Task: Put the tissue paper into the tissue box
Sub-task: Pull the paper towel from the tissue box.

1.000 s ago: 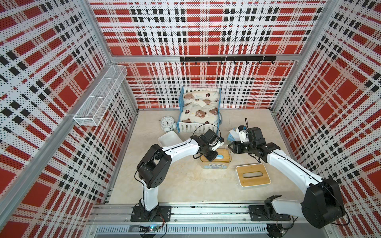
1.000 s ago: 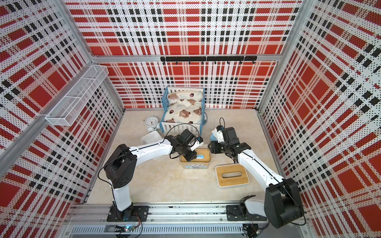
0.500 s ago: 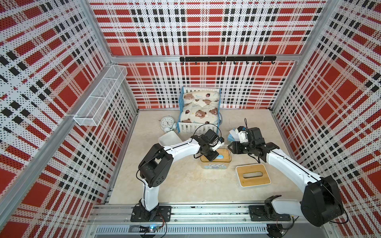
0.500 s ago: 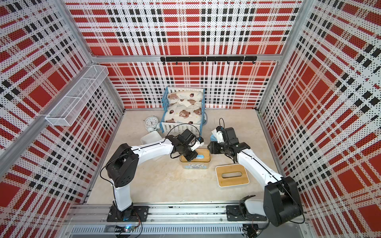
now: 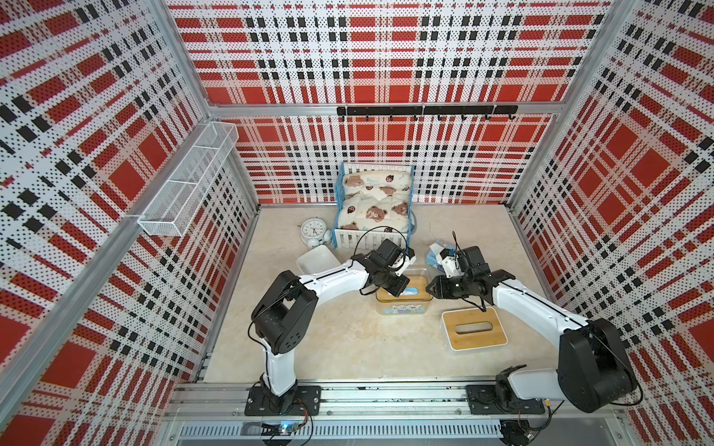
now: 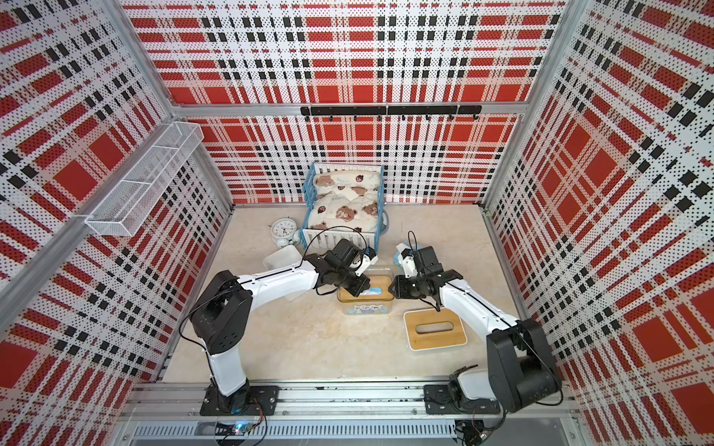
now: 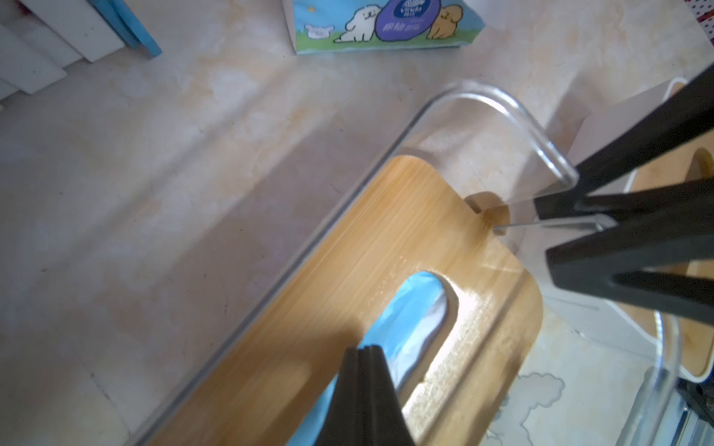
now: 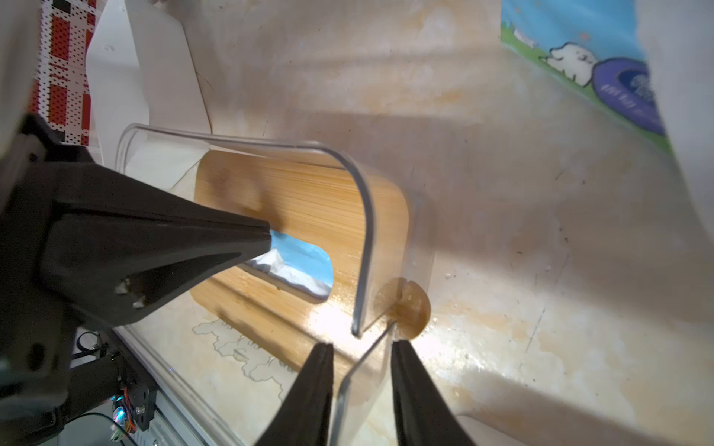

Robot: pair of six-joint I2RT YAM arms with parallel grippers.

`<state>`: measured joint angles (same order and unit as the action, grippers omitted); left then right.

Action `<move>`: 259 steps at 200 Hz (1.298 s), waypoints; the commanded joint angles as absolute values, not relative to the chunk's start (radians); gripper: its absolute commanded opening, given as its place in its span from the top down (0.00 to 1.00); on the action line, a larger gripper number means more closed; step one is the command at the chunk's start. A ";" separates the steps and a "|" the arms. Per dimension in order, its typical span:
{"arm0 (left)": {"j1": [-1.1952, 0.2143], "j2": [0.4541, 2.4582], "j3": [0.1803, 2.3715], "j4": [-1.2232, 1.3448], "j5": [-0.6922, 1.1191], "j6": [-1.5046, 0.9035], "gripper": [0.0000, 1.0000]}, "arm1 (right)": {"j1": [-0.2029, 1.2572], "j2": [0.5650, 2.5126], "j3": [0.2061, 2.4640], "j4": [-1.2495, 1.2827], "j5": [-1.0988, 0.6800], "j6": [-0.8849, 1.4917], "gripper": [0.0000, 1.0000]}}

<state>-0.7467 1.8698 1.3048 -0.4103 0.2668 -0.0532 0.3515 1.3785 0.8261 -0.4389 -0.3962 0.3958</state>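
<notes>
Straddling the tissue box (image 8: 366, 216) wall, right gripper (image 8: 361, 344) reads clearly only wrist-side.

Both top views look steeply down from high at the front, facing the back wall (image 5: 386, 162), taking in the whole surface (image 5: 347, 347). Each wrist view looks along its own fingers (image 7: 363, 390), close over the clear tissue box (image 7: 502, 97), and both share its bamboo lid (image 7: 347, 251).

tissue paper (image 7: 413, 309) in clear tissue box (image 5: 403, 308), lidded
</notes>
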 commanded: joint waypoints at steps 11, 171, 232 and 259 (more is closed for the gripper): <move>-0.742 1.820 1.287 -0.376 0.287 -0.067 1.00 | 0.364 1.394 0.855 -0.483 -0.316 0.366 0.76; -0.812 1.843 1.387 -0.598 0.078 0.110 0.74 | 0.396 1.485 1.065 -0.558 -0.258 0.223 0.93; -0.807 1.873 1.403 -0.606 0.149 0.118 0.80 | 0.418 1.483 1.100 -0.560 -0.241 0.228 0.93; -0.808 1.895 1.399 -0.596 0.131 0.113 0.79 | 0.425 1.489 1.085 -0.528 -0.248 0.243 0.90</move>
<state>-0.8093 1.8622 1.3808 -0.5930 0.1265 0.1062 0.4122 1.4956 1.0584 -0.5941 -0.2043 0.2214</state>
